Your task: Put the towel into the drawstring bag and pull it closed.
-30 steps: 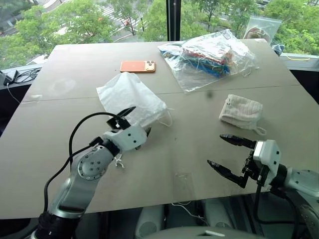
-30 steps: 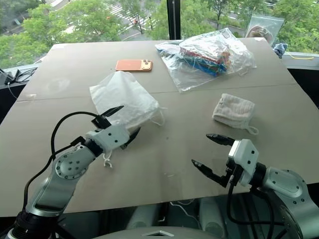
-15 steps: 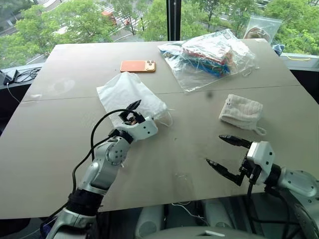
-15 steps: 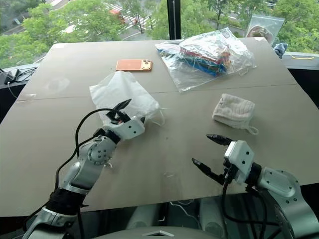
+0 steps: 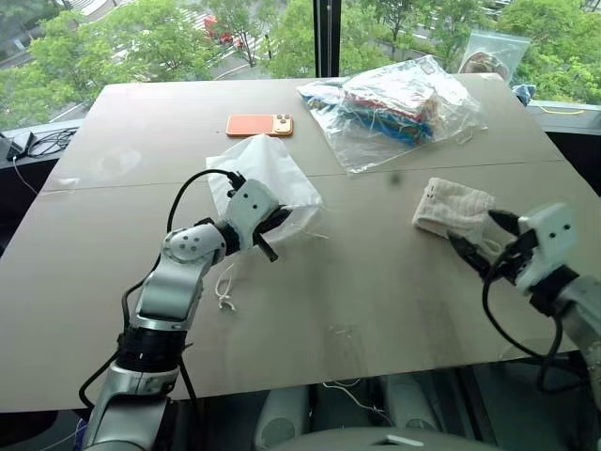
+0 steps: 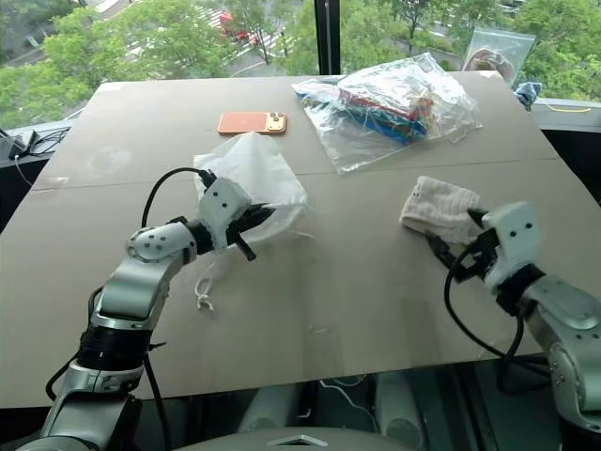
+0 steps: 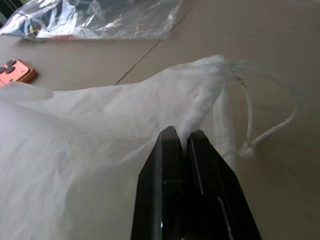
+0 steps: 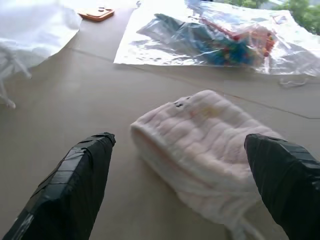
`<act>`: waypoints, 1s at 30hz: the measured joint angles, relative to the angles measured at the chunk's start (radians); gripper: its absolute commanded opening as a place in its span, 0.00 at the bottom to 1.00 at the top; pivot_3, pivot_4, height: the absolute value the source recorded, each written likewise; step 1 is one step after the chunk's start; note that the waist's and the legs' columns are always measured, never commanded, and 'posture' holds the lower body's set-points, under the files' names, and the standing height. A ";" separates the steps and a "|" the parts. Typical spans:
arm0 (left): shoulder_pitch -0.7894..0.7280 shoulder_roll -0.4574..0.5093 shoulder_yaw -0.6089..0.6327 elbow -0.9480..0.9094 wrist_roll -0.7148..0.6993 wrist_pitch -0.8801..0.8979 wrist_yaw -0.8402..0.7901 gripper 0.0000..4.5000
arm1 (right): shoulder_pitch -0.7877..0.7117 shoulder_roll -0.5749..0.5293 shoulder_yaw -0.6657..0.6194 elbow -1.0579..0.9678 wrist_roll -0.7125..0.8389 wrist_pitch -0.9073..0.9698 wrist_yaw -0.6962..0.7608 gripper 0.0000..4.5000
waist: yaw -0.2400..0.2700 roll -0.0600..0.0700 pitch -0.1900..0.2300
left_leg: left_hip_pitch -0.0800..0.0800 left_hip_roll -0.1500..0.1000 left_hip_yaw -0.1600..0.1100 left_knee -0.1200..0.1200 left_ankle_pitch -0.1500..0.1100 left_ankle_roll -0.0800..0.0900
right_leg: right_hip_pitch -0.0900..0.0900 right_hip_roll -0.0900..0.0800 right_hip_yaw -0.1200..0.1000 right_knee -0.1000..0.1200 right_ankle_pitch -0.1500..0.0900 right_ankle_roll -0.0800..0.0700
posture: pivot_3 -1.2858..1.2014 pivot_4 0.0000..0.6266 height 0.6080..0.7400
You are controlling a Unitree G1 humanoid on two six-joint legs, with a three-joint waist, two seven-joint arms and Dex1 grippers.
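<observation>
With the left tool (image 7: 184,137) pinched shut on the drawstring bag (image 5: 268,178) mid-surface, the wide-open right tool (image 8: 185,155) straddles the towel (image 8: 200,145) well in from the right edge.

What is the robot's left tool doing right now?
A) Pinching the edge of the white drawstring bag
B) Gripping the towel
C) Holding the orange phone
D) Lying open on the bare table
A: in the left wrist view the left tool has its two black fingers pressed together on a fold of the drawstring bag near its cord, away from the towel.
</observation>
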 measured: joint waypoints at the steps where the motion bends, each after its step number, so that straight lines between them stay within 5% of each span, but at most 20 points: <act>1: -0.015 0.005 0.004 -0.021 -0.039 0.048 -0.013 0.01 | -0.044 -0.018 0.001 0.053 -0.008 0.035 -0.022 1.00 | 0.000 0.000 0.000 | 0.001 0.000 0.000 0.000 0.000 0.000 | 0.001 0.001 0.001 0.000 0.000 0.000 | 0.52 0.24 1.00; 14: -0.113 -0.037 -0.013 -0.027 -0.073 0.169 0.111 0.01 | -0.457 0.148 0.080 0.663 -0.040 0.224 -0.154 1.00 | -0.020 0.000 0.000 | 0.000 -0.002 0.001 0.000 0.000 0.000 | 0.000 0.002 0.003 0.000 0.005 0.000 | 0.52 0.24 1.00; 17: -0.129 -0.053 -0.012 -0.012 -0.074 0.200 0.153 0.00 | -0.474 0.129 0.157 0.704 -0.077 0.185 -0.105 0.82 | -0.032 -0.002 -0.001 | 0.001 -0.002 0.002 0.000 0.000 0.000 | 0.001 0.003 0.004 0.000 0.005 0.000 | 0.52 0.24 1.00; 20: -0.130 -0.064 -0.013 -0.013 -0.078 0.223 0.177 0.00 | -0.474 0.122 0.236 0.728 -0.137 0.101 -0.067 0.49 | -0.045 -0.003 -0.002 | 0.003 -0.001 0.001 0.000 0.000 0.000 | 0.001 0.004 0.004 0.001 0.005 0.000 | 0.52 0.24 1.00; 26: -0.133 -0.076 -0.009 -0.036 -0.103 0.275 0.203 0.00 | -0.422 0.110 0.323 0.701 -0.214 -0.051 -0.028 0.03 | -0.046 -0.005 -0.003 | 0.004 0.000 0.001 0.000 0.000 0.000 | 0.002 0.004 0.004 0.002 0.005 0.000 | 0.52 0.24 1.00; 30: -0.166 -0.097 0.002 -0.039 -0.137 0.328 0.223 0.00 | -0.343 0.106 0.299 0.608 -0.202 -0.089 -0.001 0.01 | -0.036 -0.005 -0.002 | 0.003 0.000 0.000 0.000 0.000 0.000 | 0.002 0.003 0.004 0.001 0.005 0.000 | 0.52 0.24 1.00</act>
